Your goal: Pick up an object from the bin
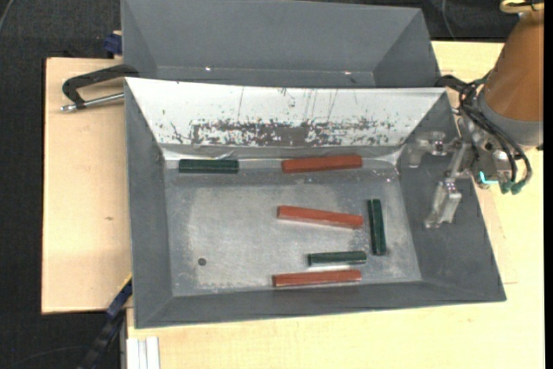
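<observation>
Nothing picked yet: the bars all lie on the floor of the bin (259, 39). The end effector (443, 207) hangs over the right sloped wall with nothing visible in it; whether it is open or closed, cannot tell. Nearest are a dark green bar (376, 226) and a red bar (320, 218).

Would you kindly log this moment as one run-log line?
hand: over right sloped wall of grey metal bin | nearest: dark green rectangular bar | status: no bar reached yet
</observation>
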### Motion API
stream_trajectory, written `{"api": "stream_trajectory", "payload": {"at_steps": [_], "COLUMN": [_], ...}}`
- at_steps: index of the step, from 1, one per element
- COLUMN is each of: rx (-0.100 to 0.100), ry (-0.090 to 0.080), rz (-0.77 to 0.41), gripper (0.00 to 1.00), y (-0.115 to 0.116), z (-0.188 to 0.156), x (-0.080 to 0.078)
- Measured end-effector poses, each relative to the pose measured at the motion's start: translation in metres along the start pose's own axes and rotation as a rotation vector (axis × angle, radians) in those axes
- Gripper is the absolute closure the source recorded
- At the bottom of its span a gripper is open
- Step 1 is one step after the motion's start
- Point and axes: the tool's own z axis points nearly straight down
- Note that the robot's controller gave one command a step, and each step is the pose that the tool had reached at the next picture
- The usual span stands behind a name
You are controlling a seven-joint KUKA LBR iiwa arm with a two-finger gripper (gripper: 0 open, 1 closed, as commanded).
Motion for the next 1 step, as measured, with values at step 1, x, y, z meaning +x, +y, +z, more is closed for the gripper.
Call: {"api": "stream_trajectory", "payload": {"at_steps": [1], "rx": [-0.002], "ry": [0.000], "rz": [-0.129], "gripper": [0.00], "y": [0.0736], "z": [0.1597], "x": [-0.0275]}}
